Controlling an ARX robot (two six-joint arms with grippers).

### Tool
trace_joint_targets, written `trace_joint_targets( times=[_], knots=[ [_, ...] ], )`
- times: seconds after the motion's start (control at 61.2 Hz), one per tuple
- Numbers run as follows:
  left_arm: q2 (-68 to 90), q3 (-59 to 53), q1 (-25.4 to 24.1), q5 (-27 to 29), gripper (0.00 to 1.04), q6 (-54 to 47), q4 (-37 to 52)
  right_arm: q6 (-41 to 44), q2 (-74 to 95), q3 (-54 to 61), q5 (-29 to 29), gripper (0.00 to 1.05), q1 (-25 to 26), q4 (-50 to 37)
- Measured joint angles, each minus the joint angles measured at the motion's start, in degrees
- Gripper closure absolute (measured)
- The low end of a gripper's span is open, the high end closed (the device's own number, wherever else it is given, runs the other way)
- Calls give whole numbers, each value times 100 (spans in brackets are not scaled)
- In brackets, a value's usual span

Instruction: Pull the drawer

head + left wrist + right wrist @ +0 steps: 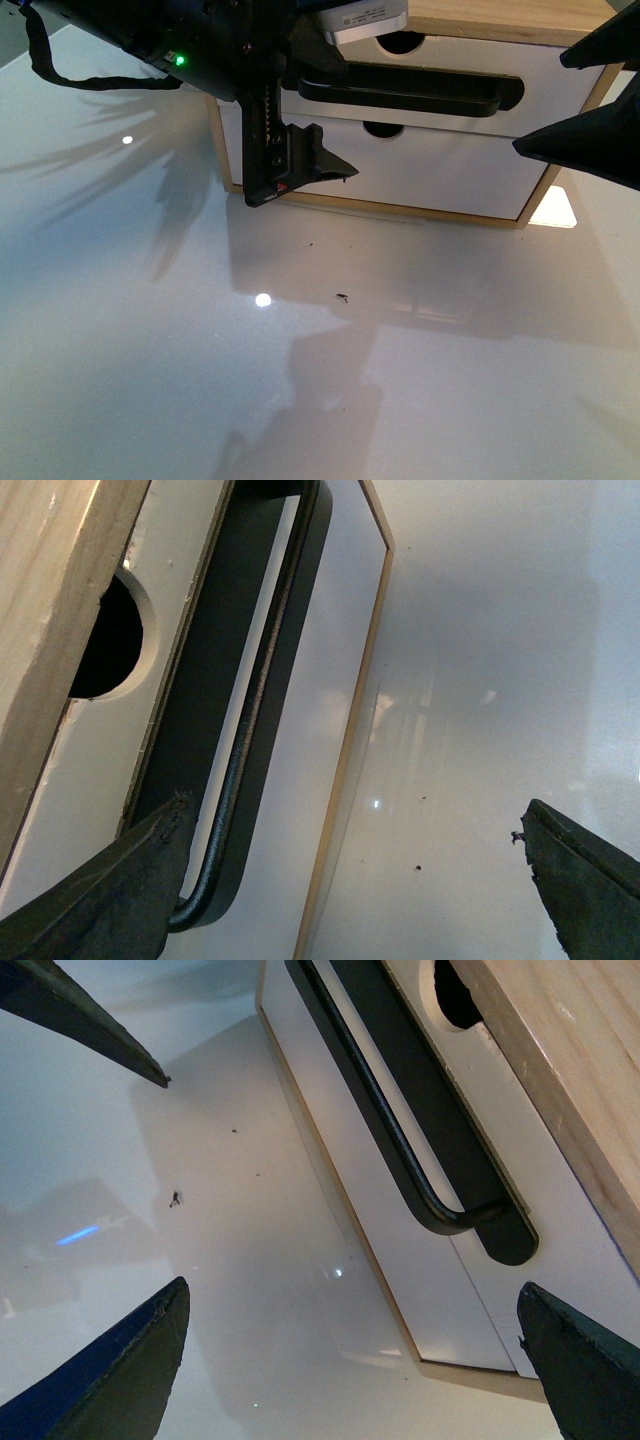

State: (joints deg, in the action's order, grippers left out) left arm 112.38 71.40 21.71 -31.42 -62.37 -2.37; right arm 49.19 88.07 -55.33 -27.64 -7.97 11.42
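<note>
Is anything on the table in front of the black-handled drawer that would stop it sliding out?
Nothing visible does. The table in front of the drawer holds only a few tiny dark specks, far too small to block it.

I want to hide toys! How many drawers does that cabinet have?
2. The top drawer has the black bar handle; the plain drawer sits right below it. An arm covers their left ends.

White drawer, black handle, seemingly white table

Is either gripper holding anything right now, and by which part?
Nothing is held. The left gripper and right gripper are both open, neither closed on the handle.
</note>
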Motion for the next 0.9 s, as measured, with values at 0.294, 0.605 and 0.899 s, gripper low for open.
trace_joint_targets(
  times=[0.294, 0.605, 0.899],
  knots=[
    [321, 216, -15, 175, 7, -249, -87, 13, 118, -70, -107, 9, -4, 42],
    [407, 332, -101, -31, 7, -271, -247, 7, 605, -330, -168, 9, -111, -245],
    [431, 337, -149, -101, 7, -273, -212, -133, 1139, -601, -249, 9, -184, -549]
  ],
)
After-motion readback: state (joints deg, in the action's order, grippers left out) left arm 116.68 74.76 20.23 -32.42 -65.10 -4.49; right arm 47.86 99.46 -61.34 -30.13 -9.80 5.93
